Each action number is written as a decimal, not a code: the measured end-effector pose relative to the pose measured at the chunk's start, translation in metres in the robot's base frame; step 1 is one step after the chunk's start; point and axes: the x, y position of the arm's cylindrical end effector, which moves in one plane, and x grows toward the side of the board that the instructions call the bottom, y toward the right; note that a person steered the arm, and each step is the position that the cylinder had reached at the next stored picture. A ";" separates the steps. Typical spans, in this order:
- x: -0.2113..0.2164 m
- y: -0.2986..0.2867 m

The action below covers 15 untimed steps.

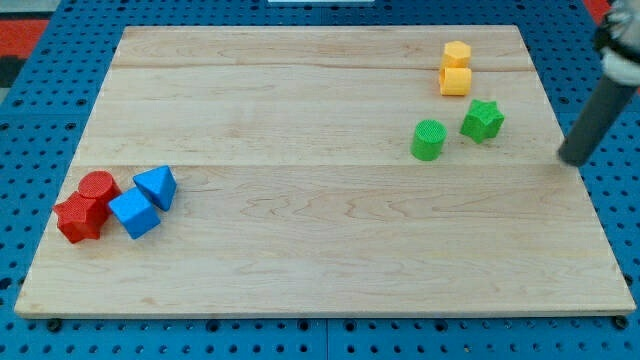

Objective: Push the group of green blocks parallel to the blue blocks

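Tip (573, 158) right of ribbed green star (483, 120) | green cylinder (428, 139) beside | end effector: plain rod, no jaws

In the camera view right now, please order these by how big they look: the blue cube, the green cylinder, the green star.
1. blue cube, clearly the largest, though it lies nearer the view's bottom, so nearness may help.
2. green star and green cylinder look about alike; I cannot rank them.
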 end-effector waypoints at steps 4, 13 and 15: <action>-0.036 -0.078; -0.011 -0.305; 0.004 -0.292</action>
